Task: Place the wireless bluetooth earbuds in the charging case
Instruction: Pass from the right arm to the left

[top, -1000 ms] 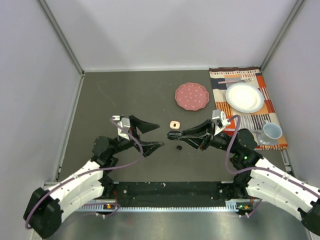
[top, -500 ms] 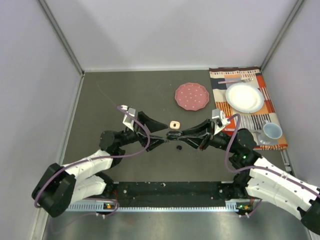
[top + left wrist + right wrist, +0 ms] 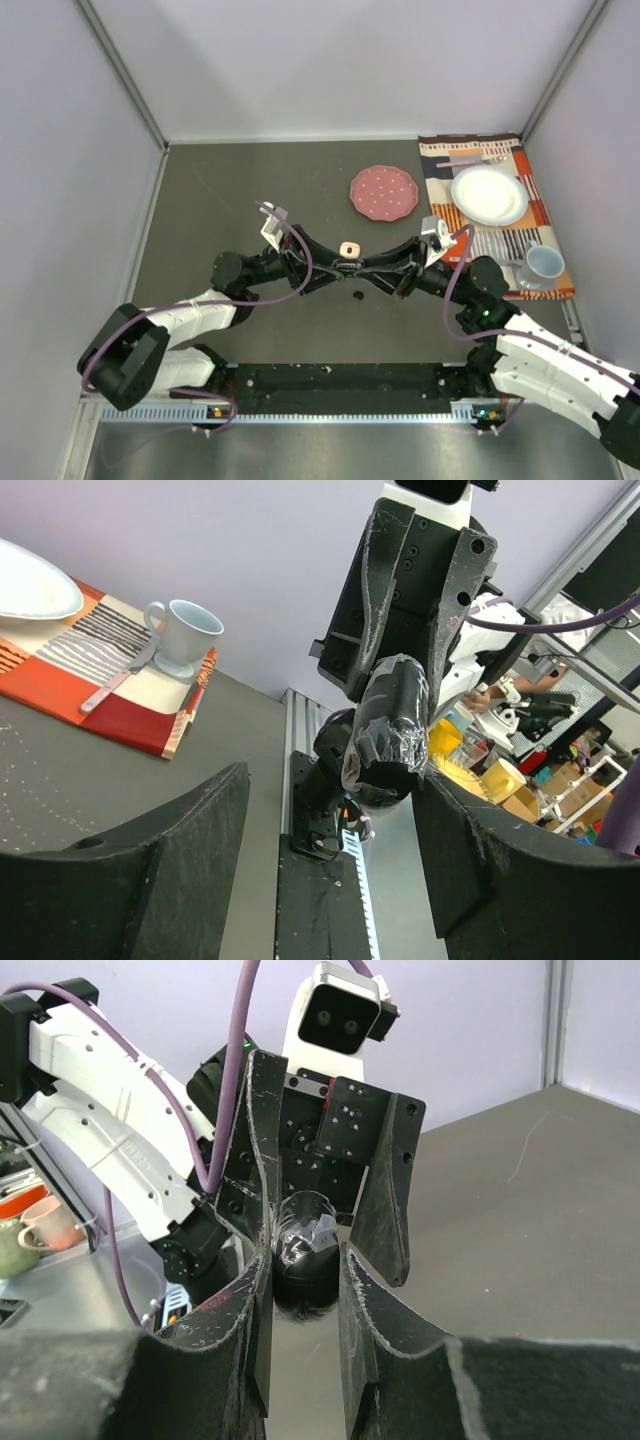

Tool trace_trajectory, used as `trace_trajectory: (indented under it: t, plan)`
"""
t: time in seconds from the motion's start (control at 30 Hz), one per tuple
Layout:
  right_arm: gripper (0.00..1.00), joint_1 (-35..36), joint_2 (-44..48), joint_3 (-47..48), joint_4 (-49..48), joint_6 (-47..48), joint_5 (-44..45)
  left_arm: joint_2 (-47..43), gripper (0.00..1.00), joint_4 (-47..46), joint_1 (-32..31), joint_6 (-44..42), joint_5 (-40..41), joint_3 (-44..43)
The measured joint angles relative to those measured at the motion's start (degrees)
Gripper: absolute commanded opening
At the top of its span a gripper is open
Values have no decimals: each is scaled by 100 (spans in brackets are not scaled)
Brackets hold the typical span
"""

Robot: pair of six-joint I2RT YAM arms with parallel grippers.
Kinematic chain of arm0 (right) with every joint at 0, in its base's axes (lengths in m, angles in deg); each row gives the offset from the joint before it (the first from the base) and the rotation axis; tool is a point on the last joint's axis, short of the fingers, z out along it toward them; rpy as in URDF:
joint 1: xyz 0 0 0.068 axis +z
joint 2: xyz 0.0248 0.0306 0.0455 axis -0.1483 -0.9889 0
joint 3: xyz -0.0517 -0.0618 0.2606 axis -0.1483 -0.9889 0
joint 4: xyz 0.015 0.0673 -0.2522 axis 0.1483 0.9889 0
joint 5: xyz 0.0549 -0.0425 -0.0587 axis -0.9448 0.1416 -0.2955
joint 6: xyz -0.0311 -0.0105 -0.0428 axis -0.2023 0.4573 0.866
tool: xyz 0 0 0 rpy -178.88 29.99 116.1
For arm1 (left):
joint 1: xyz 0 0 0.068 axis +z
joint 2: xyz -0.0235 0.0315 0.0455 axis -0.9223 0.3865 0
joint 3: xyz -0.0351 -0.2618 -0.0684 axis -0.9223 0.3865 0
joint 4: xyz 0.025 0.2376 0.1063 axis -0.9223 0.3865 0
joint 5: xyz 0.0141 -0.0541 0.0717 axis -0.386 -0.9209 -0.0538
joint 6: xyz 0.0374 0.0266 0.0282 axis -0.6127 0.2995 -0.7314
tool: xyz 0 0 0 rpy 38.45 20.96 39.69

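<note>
A black rounded charging case [image 3: 305, 1260] with clear tape on it sits pinched between the fingers of my right gripper [image 3: 305, 1305], which is shut on it above the mat. My left gripper [image 3: 335, 865] faces it head-on. Its two fingers [image 3: 150, 880] stand apart on either side of the case [image 3: 390, 730], with a gap showing. In the top view the two grippers meet tip to tip, left gripper [image 3: 338, 268] against right gripper [image 3: 357, 268]. One tiny black earbud [image 3: 358, 295] lies on the mat just in front of them. A small cream-coloured piece [image 3: 348, 248] lies just behind.
A pink disc [image 3: 384, 192] lies farther back. At the right edge a striped placemat [image 3: 540, 215] carries a white plate [image 3: 489, 194], cutlery and a pale blue cup [image 3: 545, 262]. Grey walls enclose the dark table.
My left arm has reached to the right until its fingertips meet the right gripper. Its jaws have narrowed round the case. The right arm has stayed put.
</note>
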Motion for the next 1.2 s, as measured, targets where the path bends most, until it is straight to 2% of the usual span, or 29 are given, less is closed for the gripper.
trace_trajectory:
  t: [0.07,0.13,0.2,0.3,0.5,0.57,0.73,0.77,0.83,0.87,0.9,0.97,1.03,1.13,1.2]
  plan:
    - [0,0,-11,0,-13,-15,-4,-11,68,0,-9,0,15,0]
    - [0,0,-13,0,-28,-17,-2,-17,61,-2,-24,0,17,0]
    - [0,0,-44,0,-46,-22,15,-42,48,-2,-33,-9,26,0]
    - [0,-7,-116,-2,-68,-55,87,-94,41,-15,-48,-33,35,0]
    - [0,-7,-221,-2,-160,-105,129,-129,40,-13,-74,-37,37,0]
    - [0,-7,-245,-2,-177,-111,127,-129,36,-13,-79,-39,37,0]
    - [0,-7,-323,-2,-282,-175,153,-157,19,-11,-83,-96,35,0]
    - [0,-7,-337,-2,-302,-192,151,-168,11,-9,-83,-98,35,0]
    - [1,-7,-352,-2,-321,-203,146,-195,5,-4,-83,-149,35,0]
    - [4,-7,-369,-2,-337,-208,142,-205,0,0,-83,-170,35,0]
    - [7,-7,-380,-2,-343,-210,142,-216,0,9,-83,-203,37,0]
    - [38,-7,-402,0,-337,-216,144,-267,0,61,-81,-315,37,0]
    - [56,-7,-417,15,-306,-271,153,-339,0,129,-81,-461,42,0]
    - [73,2,-444,87,-24,-420,286,-584,0,199,-151,-890,55,0]
    - [79,17,-404,136,195,-542,439,-820,0,369,-155,-1261,101,9]
